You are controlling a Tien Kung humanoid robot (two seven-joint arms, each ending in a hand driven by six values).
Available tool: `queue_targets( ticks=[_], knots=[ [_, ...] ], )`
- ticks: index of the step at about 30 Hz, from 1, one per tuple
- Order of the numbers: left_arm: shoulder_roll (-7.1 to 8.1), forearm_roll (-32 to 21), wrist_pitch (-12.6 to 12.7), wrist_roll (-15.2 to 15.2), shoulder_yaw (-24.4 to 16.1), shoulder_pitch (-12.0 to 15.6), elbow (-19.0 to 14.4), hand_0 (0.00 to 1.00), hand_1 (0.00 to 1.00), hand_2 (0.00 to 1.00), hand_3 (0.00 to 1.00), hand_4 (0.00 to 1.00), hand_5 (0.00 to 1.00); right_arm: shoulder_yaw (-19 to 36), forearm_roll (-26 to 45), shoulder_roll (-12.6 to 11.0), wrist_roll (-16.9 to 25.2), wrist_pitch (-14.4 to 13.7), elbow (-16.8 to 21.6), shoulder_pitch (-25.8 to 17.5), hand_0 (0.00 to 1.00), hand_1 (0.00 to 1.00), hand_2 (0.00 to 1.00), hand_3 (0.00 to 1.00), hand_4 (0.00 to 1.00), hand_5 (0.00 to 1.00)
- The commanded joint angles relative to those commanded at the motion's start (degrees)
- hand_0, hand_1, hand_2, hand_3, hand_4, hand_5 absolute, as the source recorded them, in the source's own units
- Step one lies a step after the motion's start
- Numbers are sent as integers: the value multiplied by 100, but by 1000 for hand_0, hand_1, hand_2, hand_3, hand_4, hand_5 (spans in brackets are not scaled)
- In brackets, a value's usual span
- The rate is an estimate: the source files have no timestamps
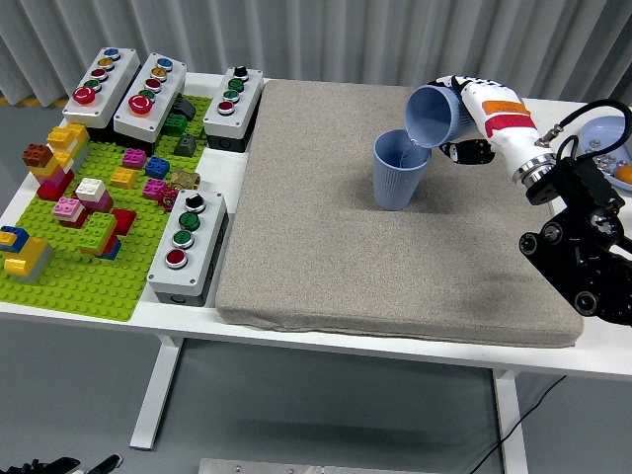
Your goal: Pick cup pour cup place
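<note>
Right hand point(472, 117) wrapped around a blue cup point(433, 117), fingers mostly hidden behind it. Held tipped, mouth down-left, over a second blue cup point(399, 173) standing upright on the grey mat point(395, 257). Contents hard to make out. Bowl point(607, 133) cut off at the bench's point(59, 301) right edge.

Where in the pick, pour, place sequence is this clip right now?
Pick is done: the right hand grips the tilted cup. Pouring is in hand, its mouth tipped over the upright cup standing on the mat. Placing the held cup down is left.
</note>
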Motion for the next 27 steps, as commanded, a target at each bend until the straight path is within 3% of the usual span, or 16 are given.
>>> queue_targets(
  ticks=[27],
  knots=[
    [4,2,-10,13,7,32,0,769,754,812,650,505,972,-259,-254,-36,-139,-361,24,58,839,691,594,659,660,2]
  ],
)
